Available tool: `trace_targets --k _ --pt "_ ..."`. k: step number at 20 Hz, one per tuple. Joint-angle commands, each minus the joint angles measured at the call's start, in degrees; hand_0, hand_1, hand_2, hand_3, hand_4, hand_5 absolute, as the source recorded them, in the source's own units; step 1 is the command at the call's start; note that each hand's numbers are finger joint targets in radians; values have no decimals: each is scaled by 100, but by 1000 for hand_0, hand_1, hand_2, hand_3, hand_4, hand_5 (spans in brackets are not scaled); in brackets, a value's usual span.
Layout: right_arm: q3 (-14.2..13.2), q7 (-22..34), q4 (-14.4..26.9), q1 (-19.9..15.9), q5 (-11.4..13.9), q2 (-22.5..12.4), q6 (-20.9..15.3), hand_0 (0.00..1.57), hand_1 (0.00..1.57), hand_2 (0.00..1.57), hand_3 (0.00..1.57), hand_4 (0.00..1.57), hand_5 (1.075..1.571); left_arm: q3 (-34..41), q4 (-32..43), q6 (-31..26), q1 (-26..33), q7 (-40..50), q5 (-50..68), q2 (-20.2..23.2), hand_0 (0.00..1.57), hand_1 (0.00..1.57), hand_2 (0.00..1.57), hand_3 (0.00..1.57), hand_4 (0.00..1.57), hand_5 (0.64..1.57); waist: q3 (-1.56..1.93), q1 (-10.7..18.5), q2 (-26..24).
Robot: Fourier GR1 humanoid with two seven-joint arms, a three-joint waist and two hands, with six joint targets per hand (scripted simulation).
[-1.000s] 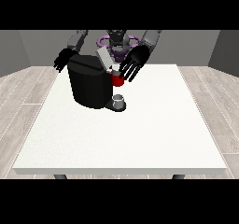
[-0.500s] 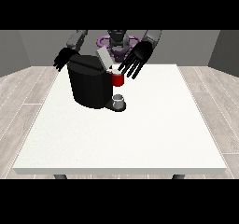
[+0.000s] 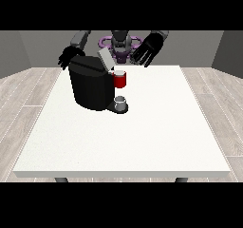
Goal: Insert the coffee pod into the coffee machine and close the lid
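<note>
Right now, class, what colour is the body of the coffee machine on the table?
Black. The coffee machine shows best in the front view, on the white table.

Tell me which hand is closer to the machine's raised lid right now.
Robot's left, though not by much: the hand at the view's right hovers up and right of the lid; the hand at the view's left sits behind the coffee machine.

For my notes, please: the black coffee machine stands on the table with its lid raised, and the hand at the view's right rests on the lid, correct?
Not quite. In the front view the hand at the view's right hangs in the air, apart from the raised lid of the black coffee machine, which stands on the table.
</note>
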Motion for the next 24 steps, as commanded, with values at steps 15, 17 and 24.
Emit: trace_targets --k 15,17,24 --pt "133 540 -683 628 -153 -635 795 0 0 0 0 289 1571 1568 -167 87 2239 -531 2266 -1618 0 0 0 0 227 1571 -5 941 -1853" --pt "162 806 -930 469 -179 -719 835 0 0 0 0 125 1571 1600 -195 -176 2509 -592 2361 -1443 0 0 0 0 90 1571 -5 1056 -1986" --pt "82 798 -895 176 -245 -862 1055 0 0 0 0 0 1571 1506 -838 -439 2828 -345 2829 -1810 0 0 0 0 0 1571 0 1616 -1954"
